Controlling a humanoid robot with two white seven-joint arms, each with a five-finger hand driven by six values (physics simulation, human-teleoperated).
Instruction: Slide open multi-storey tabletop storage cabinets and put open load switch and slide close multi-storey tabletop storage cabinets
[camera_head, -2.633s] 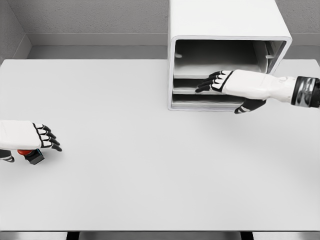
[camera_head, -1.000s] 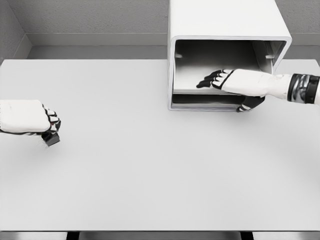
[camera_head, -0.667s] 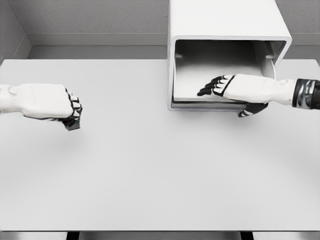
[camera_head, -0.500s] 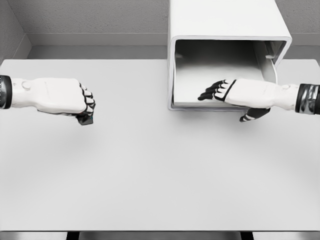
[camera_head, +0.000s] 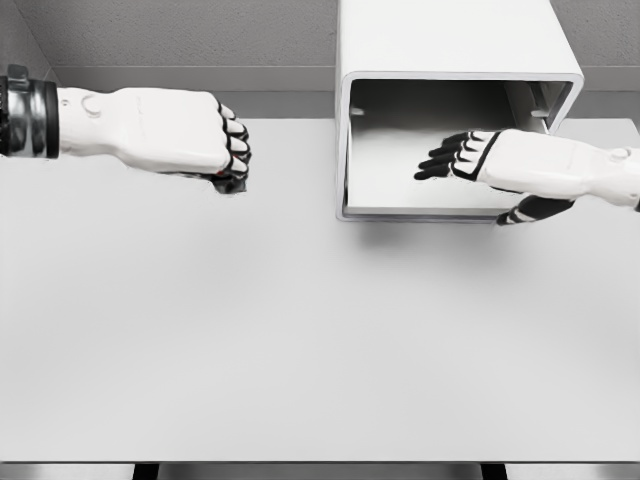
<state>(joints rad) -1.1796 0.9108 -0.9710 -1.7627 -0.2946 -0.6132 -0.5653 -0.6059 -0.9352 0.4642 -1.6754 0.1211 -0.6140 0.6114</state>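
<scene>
The cabinet (camera_head: 455, 50) stood at the table's (camera_head: 300, 340) far edge, right of middle, its front open. The left hand (camera_head: 185, 135) hung above the far left, fisted around the switch (camera_head: 228, 183). The right hand (camera_head: 515, 165), fingers (camera_head: 445, 160) extended, reached into the cabinet's opening, holding nothing visible.

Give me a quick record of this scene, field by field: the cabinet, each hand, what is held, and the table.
cabinet: white storage cabinet at the table's far edge, right of centre, front open
left hand: left hand raised over the table, left of the cabinet, fingers curled in a fist
held item: small dark object, mostly hidden under the knuckles; probably the load switch
right hand: right hand at the cabinet's opening, fingers extended inward, holding nothing
table: white table
</scene>
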